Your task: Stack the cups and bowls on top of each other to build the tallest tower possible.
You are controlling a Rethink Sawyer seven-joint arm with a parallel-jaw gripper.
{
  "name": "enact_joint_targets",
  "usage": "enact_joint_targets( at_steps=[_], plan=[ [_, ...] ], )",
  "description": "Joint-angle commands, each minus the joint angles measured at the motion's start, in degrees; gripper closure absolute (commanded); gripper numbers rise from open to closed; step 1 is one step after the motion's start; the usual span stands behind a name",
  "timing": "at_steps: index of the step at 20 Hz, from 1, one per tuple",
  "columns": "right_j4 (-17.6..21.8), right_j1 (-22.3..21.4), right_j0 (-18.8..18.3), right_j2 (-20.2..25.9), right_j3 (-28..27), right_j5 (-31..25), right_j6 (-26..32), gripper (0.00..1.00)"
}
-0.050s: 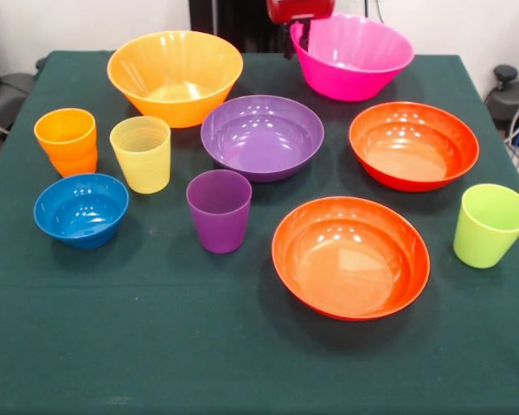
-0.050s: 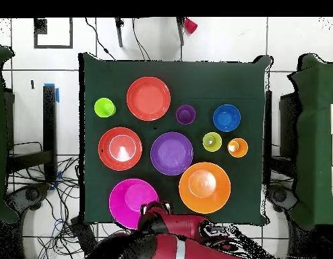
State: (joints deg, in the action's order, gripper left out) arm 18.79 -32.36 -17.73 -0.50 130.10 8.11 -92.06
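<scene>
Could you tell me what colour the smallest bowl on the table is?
Blue: the smallest bowl, clearest in the front view.

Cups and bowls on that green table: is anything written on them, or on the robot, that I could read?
None: no word, number or label can be read in either view.
The cups and bowls are plain coloured plastic.
The robot arm shows no readable marking.

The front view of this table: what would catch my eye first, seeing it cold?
Probably the two big glossy plastic bowls at the far edge, the deep yellow-orange bowl and the pink bowl, with the wide purple bowl between and before them. Next, the two shallow red-orange bowls, one behind the other. Nothing is stacked yet on the dark green tablecloth.
</scene>
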Motion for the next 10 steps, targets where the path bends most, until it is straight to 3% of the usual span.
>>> enact_joint_targets(
  at_steps=[1,4,6,10],
  plan=[
    [-5.05,-15.12,-2.59,11.44,2.05,-18.73,-5.30,1.00],
    [-7.59,-18.50,-0.42,9.20,2.68,-22.63,-7.00,1.00],
    [-8.04,-20.94,1.10,8.83,3.40,-21.94,-8.35,1.00],
    [-11.48,-25.67,1.22,11.81,5.07,-24.66,-9.56,1.00]
  ],
)
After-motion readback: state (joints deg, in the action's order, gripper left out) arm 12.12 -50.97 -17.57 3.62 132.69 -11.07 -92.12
